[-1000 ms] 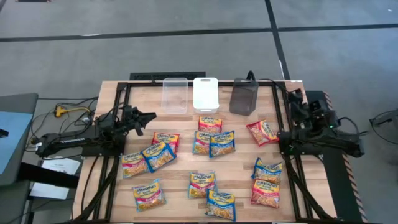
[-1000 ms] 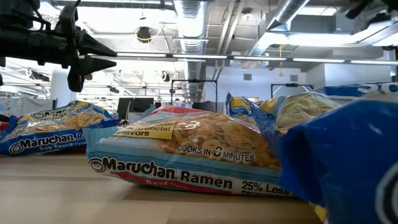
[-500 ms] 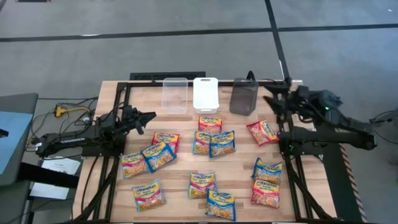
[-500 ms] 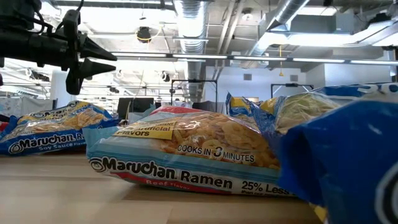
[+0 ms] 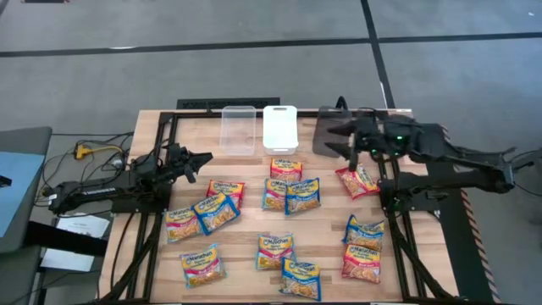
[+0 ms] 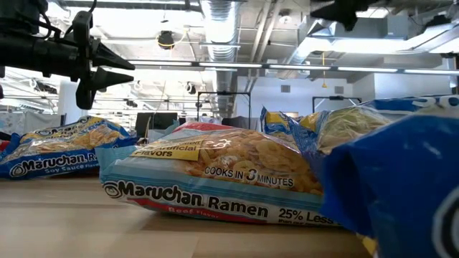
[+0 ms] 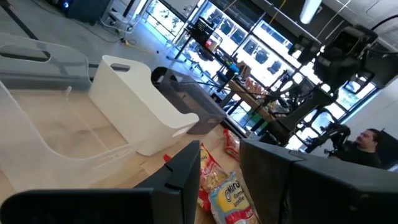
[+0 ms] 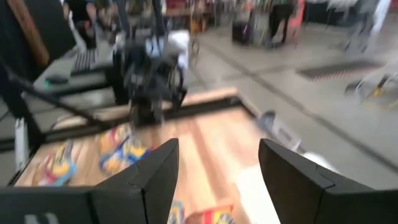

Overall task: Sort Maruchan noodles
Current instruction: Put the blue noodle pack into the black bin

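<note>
Several Maruchan noodle packets lie flat on the wooden table, among them a red-banded one at the right, a blue-banded one in the middle and one close to the low camera. My left gripper is open and empty, above the table's left side, left of the packets; it also shows in the low view. My right gripper is open and empty, up in the air over the dark-grey bin, far of the red-banded packet.
A clear bin, a white bin and the dark-grey bin stand in a row along the table's far edge. Black frame rails run along the table's left and right sides. A person sits beyond the table.
My right gripper has swung from the table's right edge toward the table's left, coming over the dark-grey bin and turning to point leftward. No packet has moved.
</note>
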Tool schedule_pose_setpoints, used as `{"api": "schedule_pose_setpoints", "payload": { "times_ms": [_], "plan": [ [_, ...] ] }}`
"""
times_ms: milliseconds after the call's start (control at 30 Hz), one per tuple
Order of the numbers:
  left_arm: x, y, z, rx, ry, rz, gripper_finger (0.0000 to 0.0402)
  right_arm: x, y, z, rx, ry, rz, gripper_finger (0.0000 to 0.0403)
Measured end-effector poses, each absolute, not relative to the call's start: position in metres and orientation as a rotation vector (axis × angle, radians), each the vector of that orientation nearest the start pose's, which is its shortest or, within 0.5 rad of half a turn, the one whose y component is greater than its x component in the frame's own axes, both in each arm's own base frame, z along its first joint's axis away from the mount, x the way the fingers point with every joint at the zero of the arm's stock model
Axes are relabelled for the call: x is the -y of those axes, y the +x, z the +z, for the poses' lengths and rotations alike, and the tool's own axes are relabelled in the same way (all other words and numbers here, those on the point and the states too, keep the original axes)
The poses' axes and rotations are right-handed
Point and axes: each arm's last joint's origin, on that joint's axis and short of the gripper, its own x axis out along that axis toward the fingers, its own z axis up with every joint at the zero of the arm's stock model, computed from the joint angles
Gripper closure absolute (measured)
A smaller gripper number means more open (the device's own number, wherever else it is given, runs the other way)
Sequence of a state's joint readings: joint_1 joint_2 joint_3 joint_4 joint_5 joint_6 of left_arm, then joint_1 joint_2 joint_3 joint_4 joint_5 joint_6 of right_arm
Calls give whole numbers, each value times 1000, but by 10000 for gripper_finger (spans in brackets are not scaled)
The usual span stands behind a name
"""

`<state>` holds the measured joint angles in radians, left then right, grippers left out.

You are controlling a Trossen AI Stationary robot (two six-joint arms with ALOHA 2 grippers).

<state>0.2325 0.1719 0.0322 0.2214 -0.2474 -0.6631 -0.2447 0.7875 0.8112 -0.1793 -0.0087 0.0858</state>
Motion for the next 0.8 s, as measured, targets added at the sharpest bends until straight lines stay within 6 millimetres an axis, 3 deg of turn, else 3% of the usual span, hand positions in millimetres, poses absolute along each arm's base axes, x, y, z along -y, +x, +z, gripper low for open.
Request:
{"api": "schedule_pose_setpoints", "payload": {
  "times_ms": [367, 800],
  "plan": [
    [-31, 102, 181, 238, -681, 426, 301, 50, 213, 303, -364, 210, -186, 158],
    [-31, 102, 180, 222, -680, 432, 301, 44, 247, 262, -570, 251, -78, 158]
  ]
}}
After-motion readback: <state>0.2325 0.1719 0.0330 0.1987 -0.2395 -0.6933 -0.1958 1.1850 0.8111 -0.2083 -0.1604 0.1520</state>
